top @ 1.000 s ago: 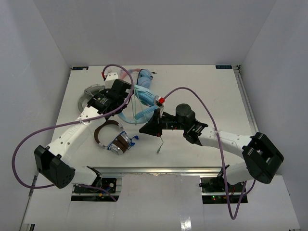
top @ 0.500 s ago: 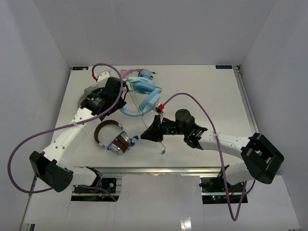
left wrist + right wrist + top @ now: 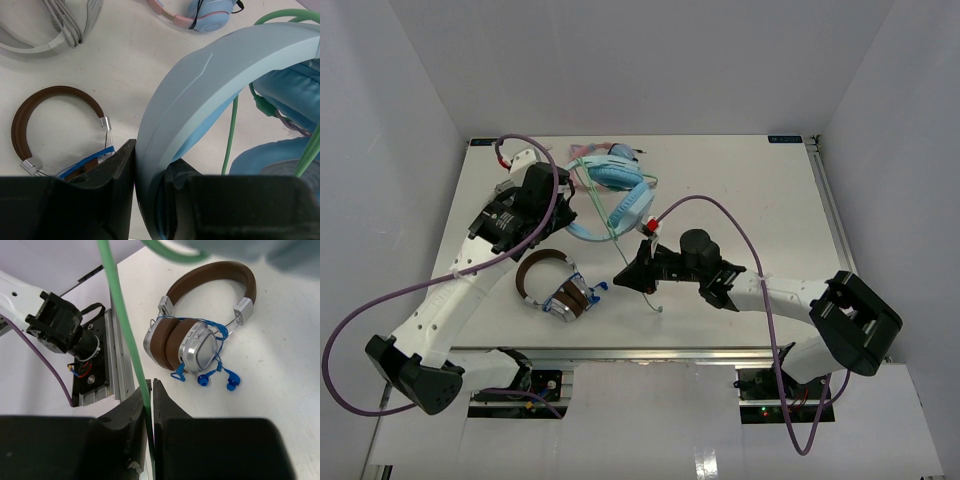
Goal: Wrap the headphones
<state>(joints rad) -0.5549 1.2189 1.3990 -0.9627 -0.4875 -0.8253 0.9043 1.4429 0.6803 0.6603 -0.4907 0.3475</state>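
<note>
Left claw [image 3: 147, 167] clamped on the headband [image 3: 200, 75] of the headphones [image 3: 620, 190]: stiff plastic, best hold. Right claw [image 3: 149, 402] pinched shut on the cable [image 3: 120, 315]: thin, limp, probably slippery, may slide through. Headphones look light, at far middle of the bench [image 3: 750, 170]; earcups [image 3: 285, 95] soft, poor grip spots.

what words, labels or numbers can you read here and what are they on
No text can be read in any view.
Left sticker, far edge of the table: too small to read.
Right sticker, same edge: too small to read.
Blue headphones, brown headphones: no print shows.
</note>
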